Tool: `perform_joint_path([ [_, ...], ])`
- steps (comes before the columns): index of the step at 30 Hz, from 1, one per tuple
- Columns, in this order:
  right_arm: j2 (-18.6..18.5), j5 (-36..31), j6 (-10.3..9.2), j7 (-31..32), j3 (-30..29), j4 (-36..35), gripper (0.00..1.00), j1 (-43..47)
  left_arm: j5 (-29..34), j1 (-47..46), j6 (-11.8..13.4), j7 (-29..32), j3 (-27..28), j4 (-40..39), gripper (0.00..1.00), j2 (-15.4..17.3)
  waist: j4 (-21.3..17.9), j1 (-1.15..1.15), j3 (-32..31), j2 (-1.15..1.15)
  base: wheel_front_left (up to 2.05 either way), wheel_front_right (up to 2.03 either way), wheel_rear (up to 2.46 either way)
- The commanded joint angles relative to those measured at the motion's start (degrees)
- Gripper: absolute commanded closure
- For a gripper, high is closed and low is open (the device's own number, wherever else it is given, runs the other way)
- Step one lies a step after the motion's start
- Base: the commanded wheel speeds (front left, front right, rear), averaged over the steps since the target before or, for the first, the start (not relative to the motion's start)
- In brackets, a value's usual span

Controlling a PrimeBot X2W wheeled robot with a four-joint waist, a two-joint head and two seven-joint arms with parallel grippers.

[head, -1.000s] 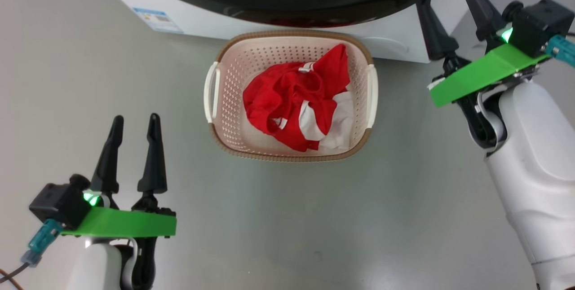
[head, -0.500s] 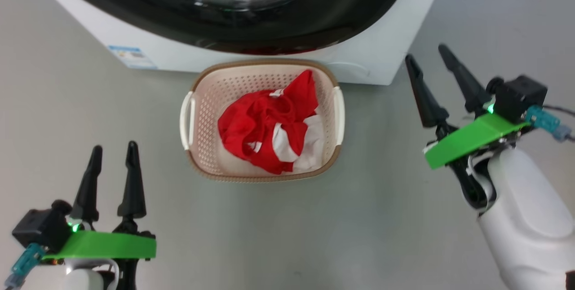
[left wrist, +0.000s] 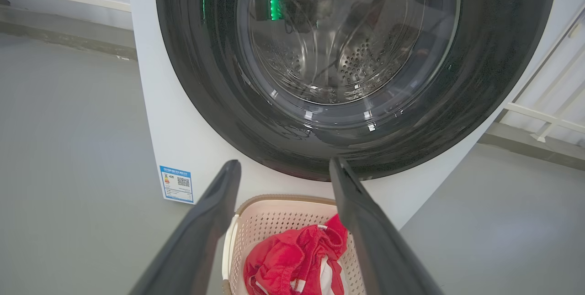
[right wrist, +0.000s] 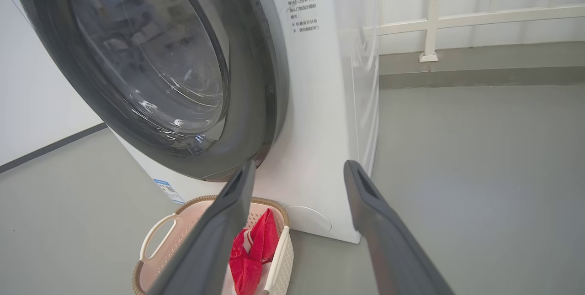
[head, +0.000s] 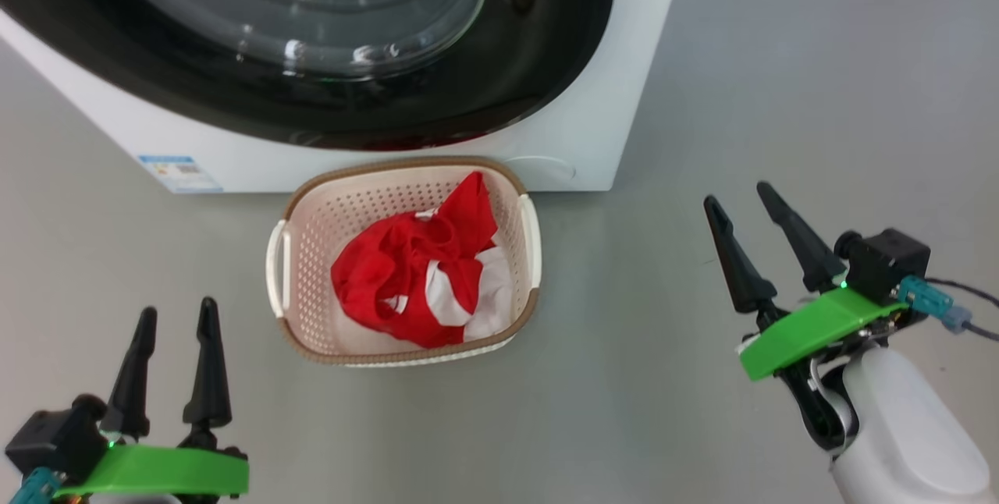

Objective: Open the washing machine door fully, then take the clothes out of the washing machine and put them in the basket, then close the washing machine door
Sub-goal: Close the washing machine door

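**Laundry out, door shut:** The washing machine [head: 616,98] stands on the grey floor [head: 702,426]. The washing machine door [head: 538,59] lies flat against its front, a glossy black rim ringing a clear glass bowl. Through the glass, the left wrist view shows the perforated steel drum [left wrist: 356,57]. A small blue label [head: 179,174] marks the machine's lower front corner on the robot's left.

The basket [head: 335,211], cream with a brown woven-look rim and white side handles, sits on the floor just in front of the machine's bottom edge, below the door. Whether its far rim touches the cabinet cannot be told. The clothes [head: 382,285], a crumpled heap of bright red fabric with white patches, lie inside the basket, toward its right side.

The left gripper [head: 178,307] hovers over the floor to the basket's near left, apart from it, its two dark fingers spread with nothing between them. The right gripper [head: 736,193] hangs well off to the basket's right, fingers likewise parted and empty. A white railing [right wrist: 457,16] runs along the wall behind.
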Motion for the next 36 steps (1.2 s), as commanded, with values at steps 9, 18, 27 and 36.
perform_joint_path([
  [9,0.3,-0.1,-0.15,-0.3,0.1,-1.6,0.0,5.4,0.3,3.2,-0.2,-0.5,3.6,-0.4,0.0,2.5,-4.2,0.0,-4.6,0.0,0.0,0.0,0.0],
  [18,0.2,0.0,-0.15,-0.3,-0.5,-2.1,0.0,8.7,0.9,5.3,-0.2,-0.5,4.8,0.3,0.0,3.1,-7.0,0.0,-7.4,0.0,0.0,0.0,0.0],
  [27,-0.1,0.1,-0.15,-0.3,-0.5,-2.0,0.0,11.6,1.7,7.1,-0.2,-0.5,5.2,0.9,0.0,3.3,-9.0,0.0,-9.6,0.0,0.0,0.0,0.0],
  [36,-0.4,0.3,-0.15,-0.3,-0.5,-1.8,0.0,13.0,2.0,8.3,-0.2,-0.5,5.8,1.3,0.0,3.5,-9.9,0.0,-11.2,0.0,0.0,0.0,0.0],
])
